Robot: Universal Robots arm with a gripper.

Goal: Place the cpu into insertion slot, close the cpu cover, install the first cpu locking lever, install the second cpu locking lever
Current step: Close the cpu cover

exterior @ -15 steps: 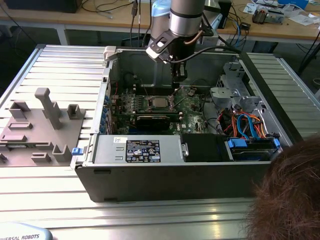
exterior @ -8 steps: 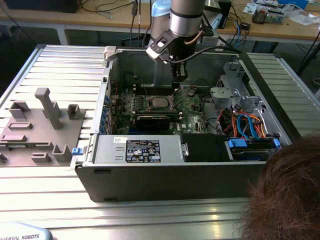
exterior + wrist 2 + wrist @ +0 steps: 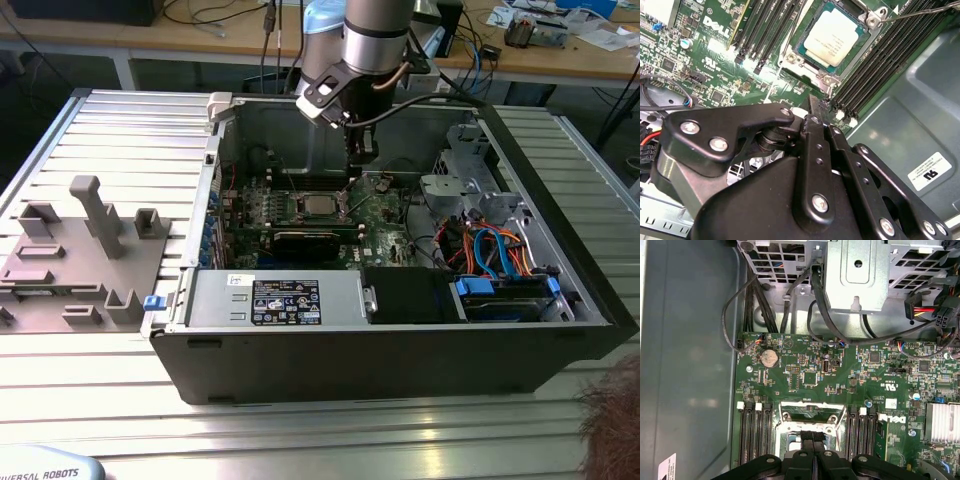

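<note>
The cpu (image 3: pixel 832 37), a flat square chip with a dull silver top, lies in the insertion slot (image 3: pixel 807 25) on the green motherboard; the exterior view places the cpu (image 3: pixel 318 207) mid-board. In the first wrist view the cpu cover (image 3: pixel 812 407), a thin silver frame, appears raised above the slot. A thin metal lever rod (image 3: pixel 920 12) stands free beside the slot. My gripper (image 3: pixel 813 436) hangs just above the board next to the slot, shut, with nothing visible between its black fingers; it also appears in the exterior view as the gripper (image 3: pixel 362 152) and in the second wrist view as the gripper (image 3: pixel 812 107).
The open computer case (image 3: pixel 400 350) lies on a ribbed metal table. Black memory slots (image 3: pixel 752 432) flank the socket. A drive cage (image 3: pixel 465 170), bundled cables (image 3: pixel 490 245) and a power supply (image 3: pixel 280 300) crowd the case. A grey fixture (image 3: pixel 90 240) sits at the exterior view's left.
</note>
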